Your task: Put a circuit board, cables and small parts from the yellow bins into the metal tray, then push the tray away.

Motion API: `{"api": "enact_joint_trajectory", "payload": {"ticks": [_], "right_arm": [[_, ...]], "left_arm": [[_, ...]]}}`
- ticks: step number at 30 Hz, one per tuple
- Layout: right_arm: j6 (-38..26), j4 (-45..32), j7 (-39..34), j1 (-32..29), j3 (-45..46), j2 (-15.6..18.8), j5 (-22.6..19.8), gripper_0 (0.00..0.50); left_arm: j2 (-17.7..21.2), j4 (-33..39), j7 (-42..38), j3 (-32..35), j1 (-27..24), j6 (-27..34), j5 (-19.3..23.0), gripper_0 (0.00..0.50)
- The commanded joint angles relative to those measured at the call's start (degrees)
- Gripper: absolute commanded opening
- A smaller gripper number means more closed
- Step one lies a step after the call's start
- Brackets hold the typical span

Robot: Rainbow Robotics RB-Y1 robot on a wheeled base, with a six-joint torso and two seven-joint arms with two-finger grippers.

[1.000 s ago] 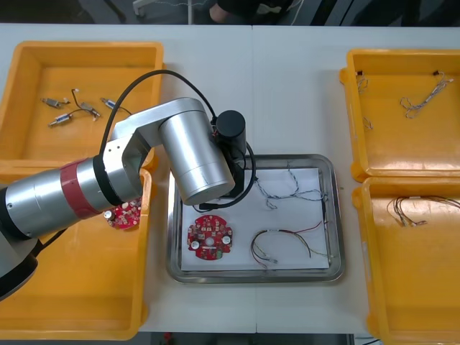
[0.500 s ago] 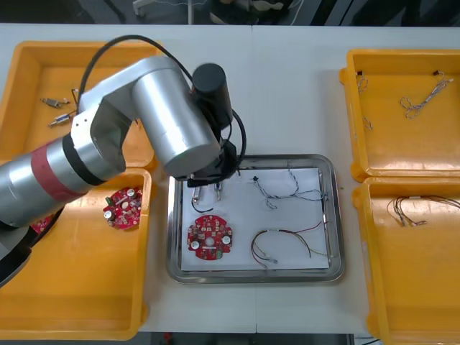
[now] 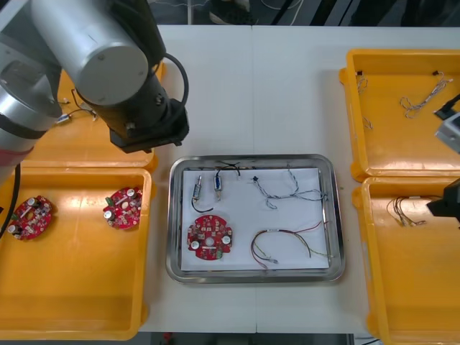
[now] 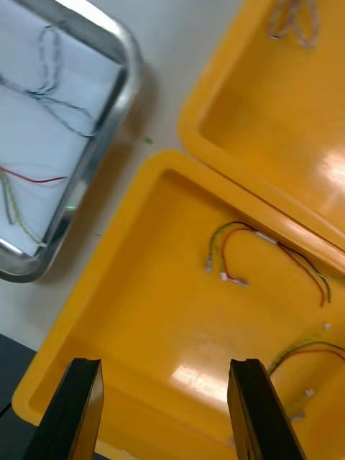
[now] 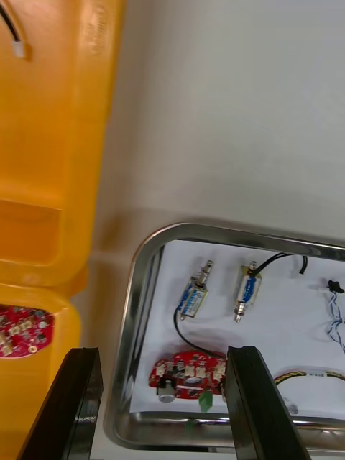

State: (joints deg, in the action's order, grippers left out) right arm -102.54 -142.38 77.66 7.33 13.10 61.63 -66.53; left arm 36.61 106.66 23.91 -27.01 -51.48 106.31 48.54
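Observation:
The metal tray [image 3: 327, 215] holds a round red circuit board [image 3: 209, 238], two small metal parts [image 3: 207, 187] joined to a black cable [image 3: 230, 169], a blue and white cable [image 3: 289, 188] and a red and yellow cable [image 3: 286, 241]. My left gripper [image 5: 164, 406] is open and holds nothing. It hangs high over the tray's far left corner [image 5: 147, 248], with the small metal parts [image 5: 192, 296] beyond its fingers. My right gripper [image 4: 169, 410] is open over the near right yellow bin [image 4: 129, 287], short of its red and yellow cables [image 4: 267, 250].
The near left yellow bin [image 3: 72, 287] holds two more circuit boards [image 3: 123, 207]. My left arm [image 3: 93, 50] covers much of the far left bin, where small metal parts [image 3: 66, 115] lie. The far right bin [image 3: 402, 144] holds blue and white cables [image 3: 424, 97].
My left arm has risen and drawn back from the tray to the far left, leaving two small metal parts with a black cable there. My right arm has come in at the right edge.

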Motion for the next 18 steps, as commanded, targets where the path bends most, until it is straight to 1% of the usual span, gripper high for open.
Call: {"api": "enact_joint_trajectory", "payload": {"ticks": [1,2,4,5,7,8,10,14,16,18], "right_arm": [[1.37,-1.67,1.00,9.72,-13.10,2.44,0.17,0.500],[1.64,-1.59,1.18,10.95,-14.59,2.44,0.17,0.500],[2.34,-1.41,1.79,15.96,-21.27,2.44,0.53,0.500],[2.61,-1.41,1.97,17.10,-22.94,2.44,0.79,0.500],[3.66,-1.41,2.67,21.58,-29.18,1.92,2.02,0.500],[3.84,-1.41,2.85,22.55,-30.68,1.65,2.37,0.500],[4.63,-1.06,3.64,25.98,-36.13,0.34,3.87,0.500],[4.89,-0.62,4.87,30.99,-43.16,-1.77,5.71,0.500],[4.98,-0.62,7.85,33.45,-47.11,-3.36,7.82,0.500],[5.07,-0.62,10.84,34.68,-49.57,-4.15,9.49,0.500]], "left_arm": [[3.12,3.46,10.89,6.71,3.14,3.69,0.77,0.500],[3.38,3.81,11.51,7.41,3.76,3.69,0.68,0.500],[4.17,5.92,13.97,10.58,6.31,3.69,0.68,0.500],[4.43,6.45,14.50,11.19,6.92,3.69,0.68,0.500],[5.84,9.00,16.26,13.65,9.47,3.69,1.03,0.500],[6.19,9.53,16.61,14.18,10.09,3.69,1.21,0.500],[7.86,11.64,17.66,16.46,12.64,3.69,2.44,0.500],[10.32,14.19,18.10,20.42,16.50,3.69,4.63,0.500],[11.82,15.24,18.72,23.14,18.88,3.69,6.39,0.500],[12.87,15.77,19.24,25.34,20.55,3.69,7.53,0.500]]}}
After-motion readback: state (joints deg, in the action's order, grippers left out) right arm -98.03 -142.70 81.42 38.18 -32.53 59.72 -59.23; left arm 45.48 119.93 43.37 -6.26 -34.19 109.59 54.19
